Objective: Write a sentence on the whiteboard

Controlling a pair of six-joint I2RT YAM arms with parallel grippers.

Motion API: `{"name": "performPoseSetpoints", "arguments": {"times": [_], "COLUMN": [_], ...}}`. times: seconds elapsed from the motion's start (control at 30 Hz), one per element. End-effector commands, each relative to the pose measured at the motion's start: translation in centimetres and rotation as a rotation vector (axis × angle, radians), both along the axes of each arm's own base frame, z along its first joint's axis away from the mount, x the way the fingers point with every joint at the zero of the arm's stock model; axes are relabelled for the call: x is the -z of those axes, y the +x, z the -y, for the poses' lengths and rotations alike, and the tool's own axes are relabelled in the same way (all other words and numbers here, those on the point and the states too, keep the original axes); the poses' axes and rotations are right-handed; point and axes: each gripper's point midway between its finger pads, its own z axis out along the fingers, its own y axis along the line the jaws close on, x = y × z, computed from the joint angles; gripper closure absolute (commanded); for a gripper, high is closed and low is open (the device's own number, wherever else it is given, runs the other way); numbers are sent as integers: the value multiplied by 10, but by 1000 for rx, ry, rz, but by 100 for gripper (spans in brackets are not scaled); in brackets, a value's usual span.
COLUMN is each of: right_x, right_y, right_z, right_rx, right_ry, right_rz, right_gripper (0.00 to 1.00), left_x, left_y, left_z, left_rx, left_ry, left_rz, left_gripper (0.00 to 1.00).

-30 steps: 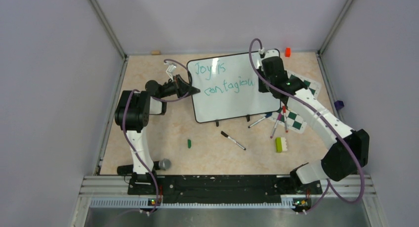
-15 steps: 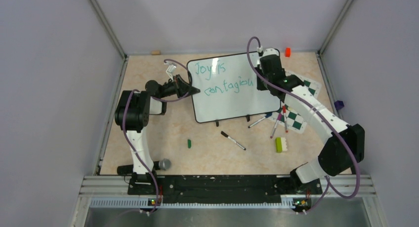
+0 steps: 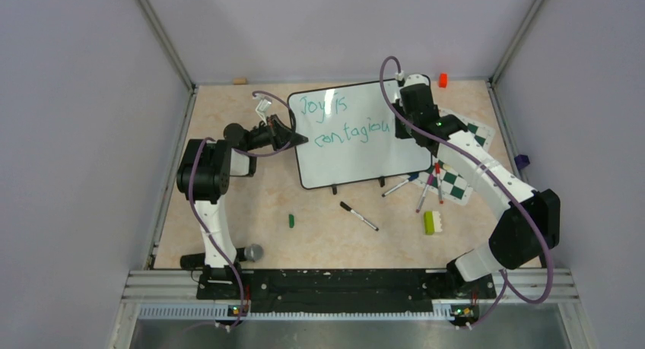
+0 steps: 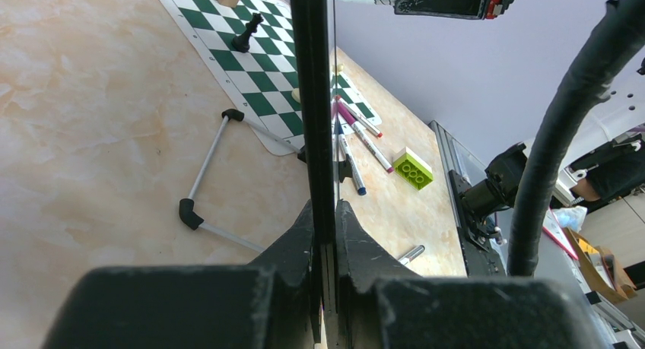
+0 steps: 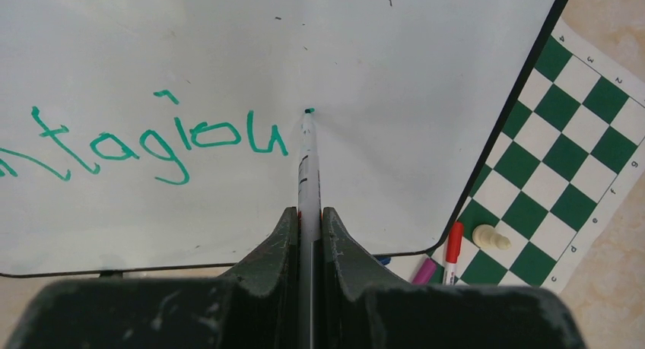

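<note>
The whiteboard point(image 3: 357, 147) stands tilted at the back of the table on small black feet. On it the sentence point(image 3: 342, 121) reads "Joy is contagiou" in teal, in two lines. My left gripper point(image 3: 300, 140) is shut on the whiteboard's left edge point(image 4: 312, 98), one finger on each face. My right gripper point(image 5: 309, 216) is shut on a green marker point(image 5: 308, 166). Its tip point(image 5: 308, 111) touches the board just right of the last "u" point(image 5: 266, 140), where a small dot shows. In the top view the right gripper point(image 3: 401, 128) sits over the board's right part.
A green-and-white chess mat point(image 3: 460, 178) lies under the board's right corner with a white pawn point(image 5: 490, 237) on it. Several markers point(image 3: 426, 189) lie beside the mat and a black marker point(image 3: 357, 216) nearer me. A lime brick point(image 3: 430, 222), a small green block point(image 3: 291, 220) and an orange block point(image 3: 443, 80) are scattered.
My right wrist has shifted slightly toward the far side of the board with the marker. The left arm and the board have not moved.
</note>
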Motion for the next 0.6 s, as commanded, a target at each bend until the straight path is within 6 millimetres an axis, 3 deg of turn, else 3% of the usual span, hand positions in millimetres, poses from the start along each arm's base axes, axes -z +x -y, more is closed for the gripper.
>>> {"name": "performPoseSetpoints", "arguments": {"times": [0.0,0.3,0.57], "right_x": [-26,-15,-4], "right_y": [11,2,-6], "right_z": [-9,-11,1], "right_rx": [-30,-54,-17], "right_ry": [59,60,22], "right_rz": [68,26,3], "right_gripper": [100,100,100], "left_x": [21,21,22], "left_y": [-36,-37,-37], "left_z": [10,11,11], "left_rx": [202,203,203], "left_ry": [82,82,82], "left_rz": [177,176,176], "left_gripper": [100,100,100]}}
